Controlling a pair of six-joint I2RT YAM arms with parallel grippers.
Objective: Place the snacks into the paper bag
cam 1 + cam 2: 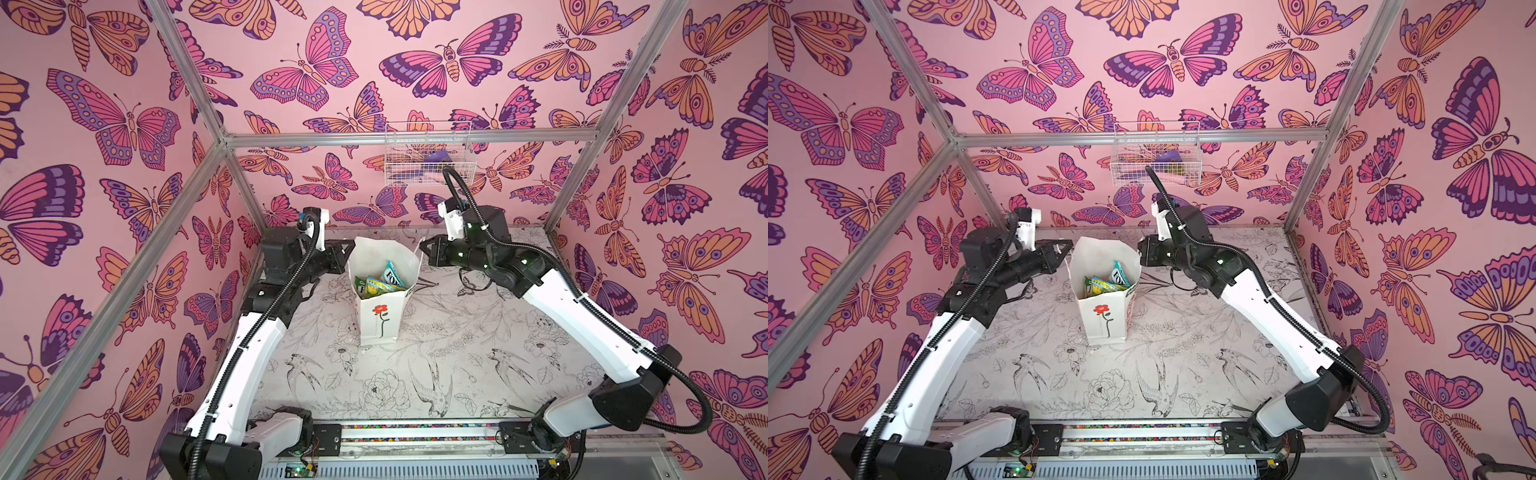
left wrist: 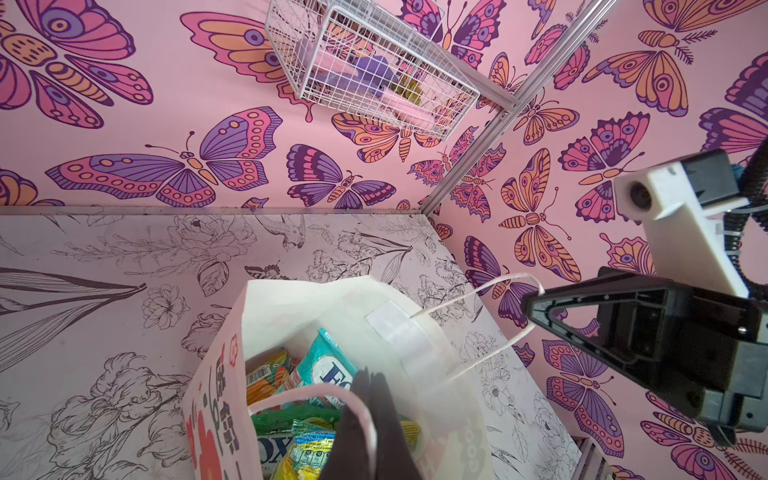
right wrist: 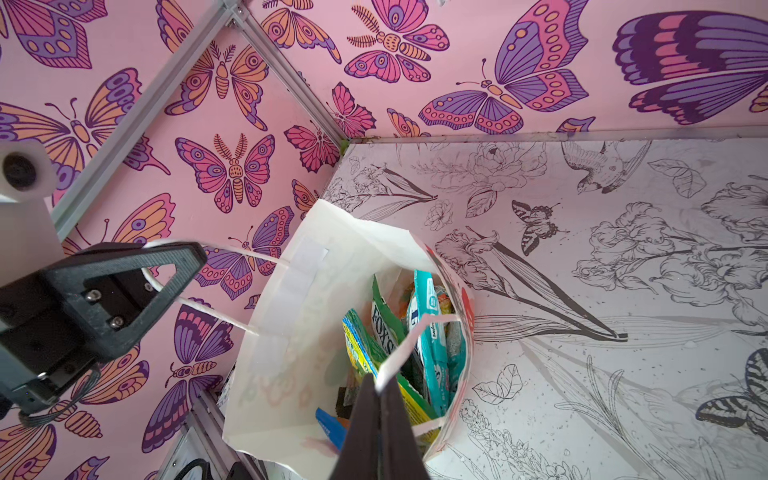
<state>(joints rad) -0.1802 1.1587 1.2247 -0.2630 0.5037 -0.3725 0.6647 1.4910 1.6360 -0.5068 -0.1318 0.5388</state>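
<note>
The tall white paper bag (image 1: 376,330) with a red flower stands in the middle of the table (image 1: 457,353). Shiny green and teal candy packets (image 1: 384,280) sit inside it. The left gripper (image 2: 370,376) and the right gripper (image 3: 379,380) are each pinching a white cord handle (image 2: 307,388). They should pull softly and evenly, I think, so the bag does not tip. Behind hangs a white wire basket (image 1: 399,174).

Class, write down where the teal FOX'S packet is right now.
In both top views the teal FOX'S packet stands inside the open paper bag on the table, beside the green-yellow packets.
</note>
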